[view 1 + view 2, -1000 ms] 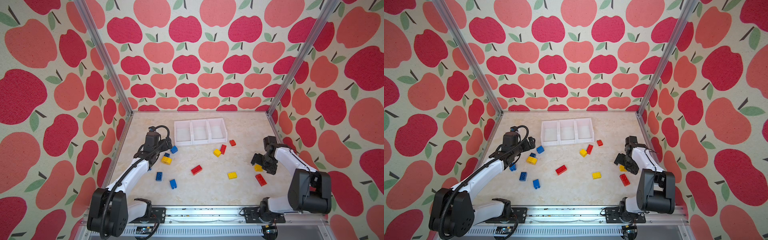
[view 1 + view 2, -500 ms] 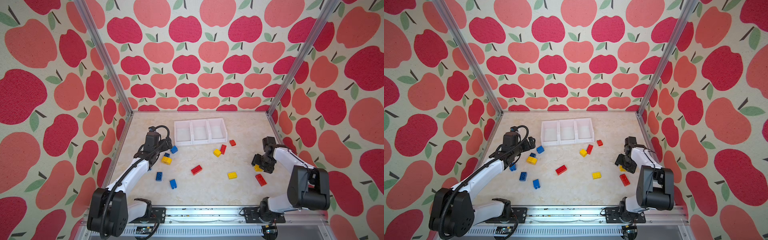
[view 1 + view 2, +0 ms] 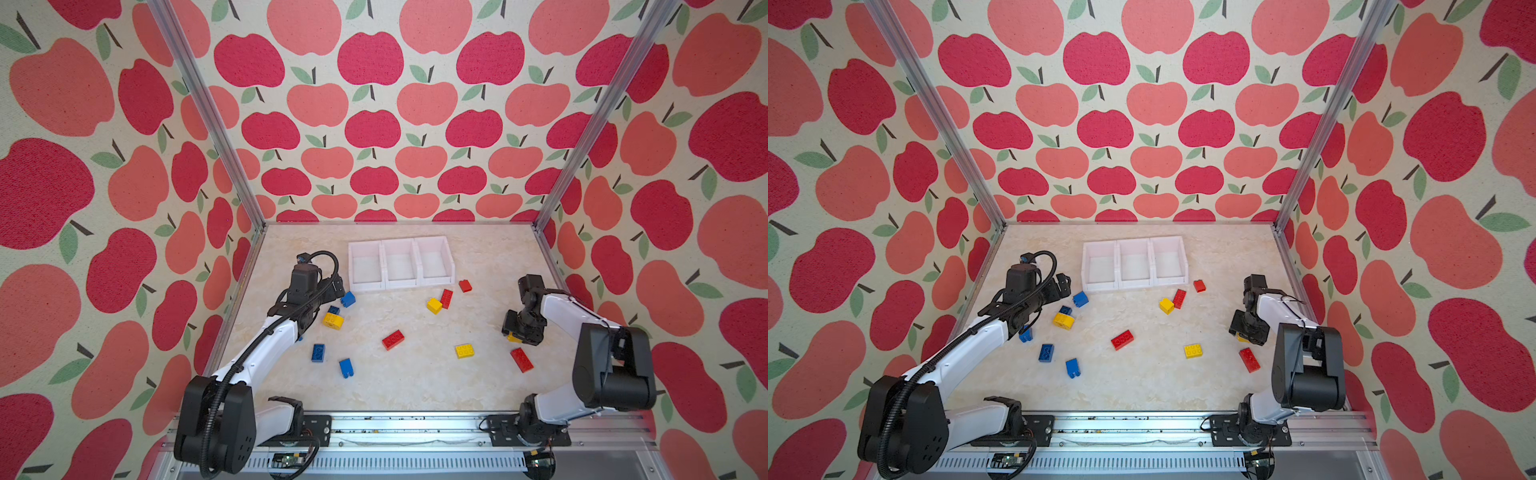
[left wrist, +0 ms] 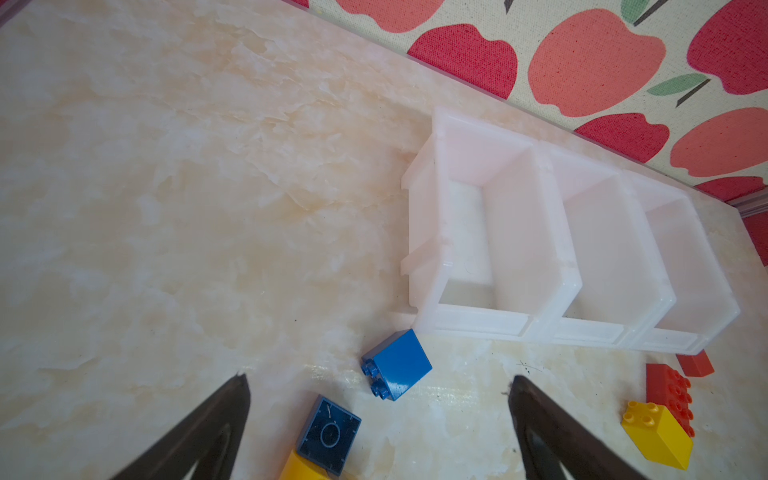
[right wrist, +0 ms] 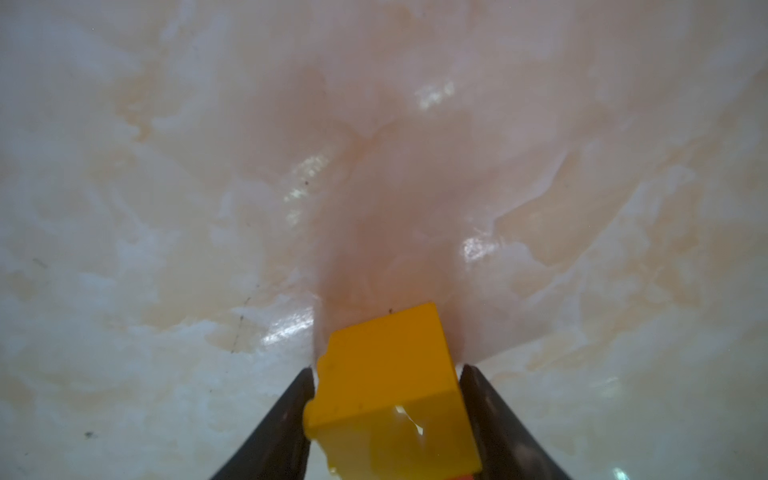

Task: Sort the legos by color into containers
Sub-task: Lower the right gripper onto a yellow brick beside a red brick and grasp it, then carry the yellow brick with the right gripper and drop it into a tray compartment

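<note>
Zero bricks [image 3: 392,339] are sorted. All three bins [image 3: 400,284] show bare white floors in both top views and in the left wrist view. I count thirteen bricks, though one is half hidden under the left arm: five blue, four red and four yellow, all outside the bins on the table [image 3: 415,386].

The right gripper [image 5: 386,370] has its jaws clenched against the two sides of a yellow brick [image 5: 384,336]. That brick sits between the tips, low at the table, and I cannot tell whether it has left the surface. A red brick [image 3: 522,359] lies just beside these jaws, on the side away from the bins. The bins are well apart from them, across the open table.

The left gripper [image 4: 379,377] is released, with its jaws spread wide and nothing between the pads. A blue brick [image 4: 399,363] lies tipped on its side just ahead of the tips, roughly centred between them, and the end bin stands right beyond it. Back between the jaws, nearer the wrist, a dark blue brick [image 4: 330,434] rests right beside a yellow brick [image 4: 301,469].

My judgement is that the job is at its very start, with the first pick under way on the right and every drop yet to do. No bin has a colour assigned, so the first brick dropped in each will decide that.
</note>
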